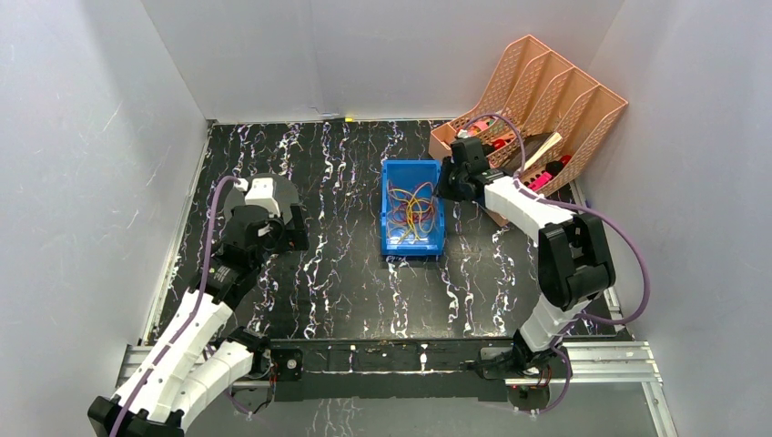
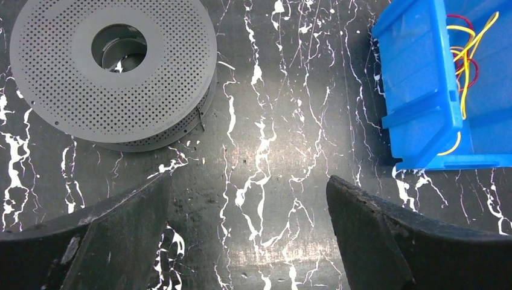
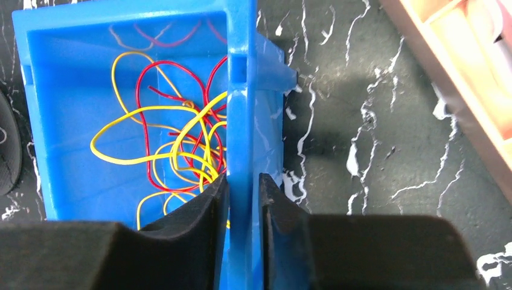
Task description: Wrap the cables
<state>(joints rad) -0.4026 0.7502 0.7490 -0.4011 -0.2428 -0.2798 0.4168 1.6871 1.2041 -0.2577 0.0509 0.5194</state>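
Many cables [image 3: 193, 154] tangle in blue bin [image 3: 66, 90]; right gripper [image 3: 241, 184] clamps its wall; left gripper [image 2: 249, 181] spread wide.

clear: table [image 2: 265, 199] between spool [image 2: 157, 90], bin [image 2: 416, 90] | blocked: right gripper [image 3: 242, 184] on bin

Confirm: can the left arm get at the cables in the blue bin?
Probably yes. The left tool hangs open over bare table beside the blue bin, the cables lie uncovered inside, and the right tool only pinches the bin's opposite wall.
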